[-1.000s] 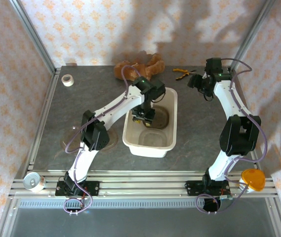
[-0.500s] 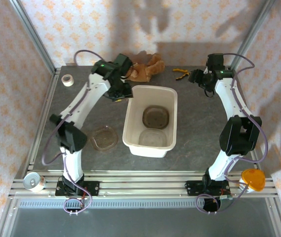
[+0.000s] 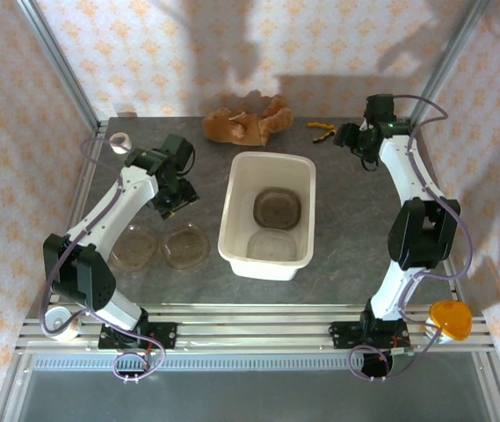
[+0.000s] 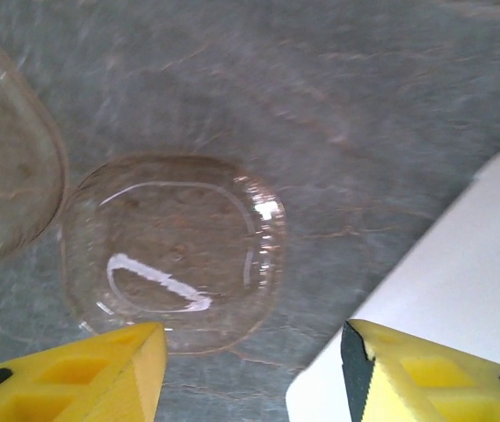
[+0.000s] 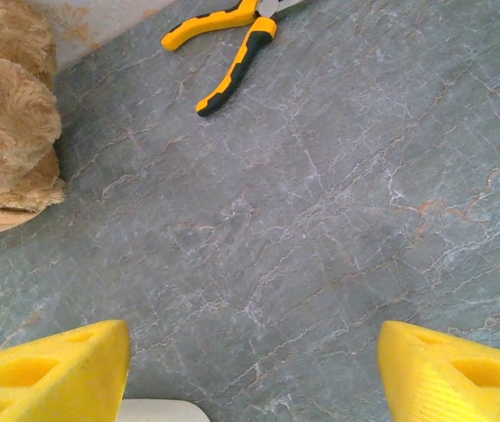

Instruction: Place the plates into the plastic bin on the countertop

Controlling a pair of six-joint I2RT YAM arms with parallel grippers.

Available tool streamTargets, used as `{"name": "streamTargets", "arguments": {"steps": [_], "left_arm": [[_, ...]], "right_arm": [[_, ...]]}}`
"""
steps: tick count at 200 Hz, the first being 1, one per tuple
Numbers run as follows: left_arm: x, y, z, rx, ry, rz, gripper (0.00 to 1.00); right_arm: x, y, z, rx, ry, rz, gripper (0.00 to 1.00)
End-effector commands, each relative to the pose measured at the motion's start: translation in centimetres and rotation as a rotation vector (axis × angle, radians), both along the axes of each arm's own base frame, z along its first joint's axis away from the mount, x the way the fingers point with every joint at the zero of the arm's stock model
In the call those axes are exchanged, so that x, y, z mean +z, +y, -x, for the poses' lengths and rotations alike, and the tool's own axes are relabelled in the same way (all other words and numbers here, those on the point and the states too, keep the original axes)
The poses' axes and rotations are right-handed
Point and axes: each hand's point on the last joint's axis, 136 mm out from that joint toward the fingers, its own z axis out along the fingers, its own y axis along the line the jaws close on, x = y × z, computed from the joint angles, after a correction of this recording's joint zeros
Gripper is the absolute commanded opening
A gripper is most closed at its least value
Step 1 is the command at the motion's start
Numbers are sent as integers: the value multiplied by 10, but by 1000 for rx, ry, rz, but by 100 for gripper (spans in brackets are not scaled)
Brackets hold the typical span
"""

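The white plastic bin [image 3: 235, 204] stands mid-countertop [image 3: 355, 220] with two transparent plates inside, one farther [image 3: 277, 207] and one nearer [image 3: 271, 245]. Two more plates lie on the stone left of it, one [image 3: 185, 247] near the bin and one [image 3: 134, 250] farther left. My left gripper [image 3: 172, 199] hovers open above and behind them, holding nothing. In the left wrist view a plate [image 4: 175, 251] lies ahead of the open left gripper [image 4: 254, 369], another plate [image 4: 3, 202] at the left edge, the bin's corner [image 4: 460, 290] at right. My right gripper [image 3: 349, 139] is open at the back right, above bare stone [image 5: 302, 220].
A brown teddy bear [image 3: 245, 120] lies behind the bin, yellow-handled pliers [image 3: 323, 128] to its right. A white tape roll [image 3: 119, 142] sits at the back left corner. An orange object [image 3: 450, 318] rests on the front rail at right. Aluminium rails edge the countertop.
The left arm left the bin, swung round the back and came left of the bin above the plates on the countertop, its jaws widening. The right arm stayed nearly still.
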Motion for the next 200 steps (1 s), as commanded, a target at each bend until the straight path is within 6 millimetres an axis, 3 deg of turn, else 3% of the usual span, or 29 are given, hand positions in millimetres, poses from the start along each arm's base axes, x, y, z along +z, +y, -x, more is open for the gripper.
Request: {"name": "streamTargets", "arguments": {"steps": [1,33,98,146,200], "left_arm": [[-7,18,10,132,-27,-28,60],[-35,26,35,218,-14,-17,62],[-69,44,70,257,18,-58,64],[-91,51,74,266,-47,-14,67],[-112,46,72,210,-9,-7,67]], "right_arm": [[10,1,-8,-7,-23,-14,74],[6,5,-10,0,-15,-11,74],[2,14,-12,18,6,-10,74],[3,16,-11,22,10,1,74],[5,20,-10,23,9,14,74]]}}
